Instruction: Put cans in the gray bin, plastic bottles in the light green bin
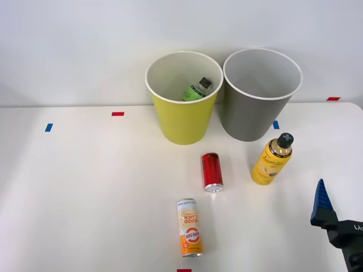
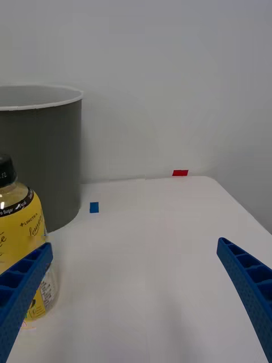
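Note:
A plain red can (image 1: pixel 211 171) lies on the table in front of the bins. An orange-and-white can (image 1: pixel 189 227) lies nearer the front edge. The yellow-labelled plastic bottle (image 1: pixel 271 160) (image 2: pixel 20 244) stands upright in front of the gray bin (image 1: pixel 258 102) (image 2: pixel 39 153). A green-labelled plastic bottle (image 1: pixel 194 91) rests inside the light green bin (image 1: pixel 181 113). My right gripper (image 1: pixel 323 205) (image 2: pixel 133 295) is open at the table's right front, to the right of the yellow bottle and holding nothing. One blue finger (image 2: pixel 22 283) overlaps the bottle in the wrist view.
Small red tape marks (image 1: pixel 117 114) (image 2: pixel 180 173) and blue tape marks (image 1: pixel 49 127) (image 2: pixel 94 207) dot the white table. A pale wall rises right behind the bins. The table's right edge (image 2: pixel 243 210) curves at the back corner.

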You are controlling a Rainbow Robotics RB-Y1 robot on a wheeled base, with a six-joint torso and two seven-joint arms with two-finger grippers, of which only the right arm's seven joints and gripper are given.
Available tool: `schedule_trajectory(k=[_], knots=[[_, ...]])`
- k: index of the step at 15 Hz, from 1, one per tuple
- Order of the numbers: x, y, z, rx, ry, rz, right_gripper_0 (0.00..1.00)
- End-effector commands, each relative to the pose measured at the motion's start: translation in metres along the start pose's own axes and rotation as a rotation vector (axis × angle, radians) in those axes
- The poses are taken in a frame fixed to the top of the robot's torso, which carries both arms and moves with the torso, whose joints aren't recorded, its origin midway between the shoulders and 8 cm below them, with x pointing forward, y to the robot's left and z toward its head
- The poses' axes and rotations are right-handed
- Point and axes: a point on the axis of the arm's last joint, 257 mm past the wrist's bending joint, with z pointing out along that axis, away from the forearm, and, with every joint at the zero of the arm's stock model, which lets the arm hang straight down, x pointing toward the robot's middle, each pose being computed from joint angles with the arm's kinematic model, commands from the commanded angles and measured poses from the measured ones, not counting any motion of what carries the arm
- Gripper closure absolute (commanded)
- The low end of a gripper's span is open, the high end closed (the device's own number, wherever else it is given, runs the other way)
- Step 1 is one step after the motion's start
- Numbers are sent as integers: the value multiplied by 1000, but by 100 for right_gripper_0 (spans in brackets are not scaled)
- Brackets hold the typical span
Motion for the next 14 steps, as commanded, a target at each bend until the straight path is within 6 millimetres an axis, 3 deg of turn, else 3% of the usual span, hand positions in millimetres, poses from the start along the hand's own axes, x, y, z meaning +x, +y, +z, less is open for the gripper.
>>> schedule_trajectory(k=[1, 5, 9, 14], knots=[[7, -2, 1, 7, 25, -22, 0], [17, -7, 3, 9, 58, -139, 0], [43, -4, 12, 23, 40, -90, 0], [55, 8, 7, 11, 28, 48, 0]])
